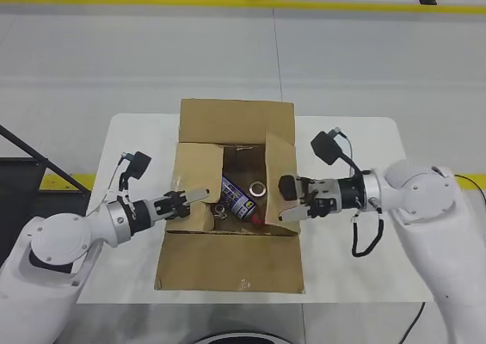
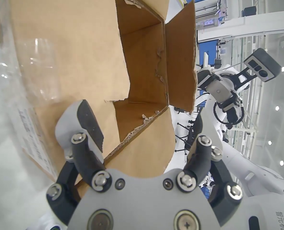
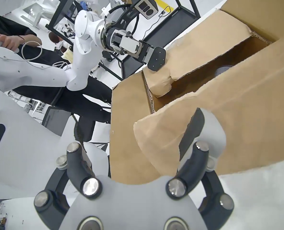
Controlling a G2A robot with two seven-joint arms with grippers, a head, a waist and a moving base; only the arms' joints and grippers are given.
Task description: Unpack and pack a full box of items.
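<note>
Cardboard box [image 1: 236,120] on white table [image 1: 354,258], yellow-lined grey floor [image 1: 397,60] beyond; left claw [image 1: 193,204], right claw [image 1: 286,199] agape astride its flaps [image 1: 195,168].

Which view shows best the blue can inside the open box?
The top view: it looks straight down into the open box and shows the can lying inside. In the left wrist view the box's walls hide the floor; in the right wrist view a flap covers most of the opening.

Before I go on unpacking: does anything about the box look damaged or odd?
Yes: the box has torn side flaps. The left flap has a ragged, ripped edge, and the right flap is chewed along its rim.
</note>
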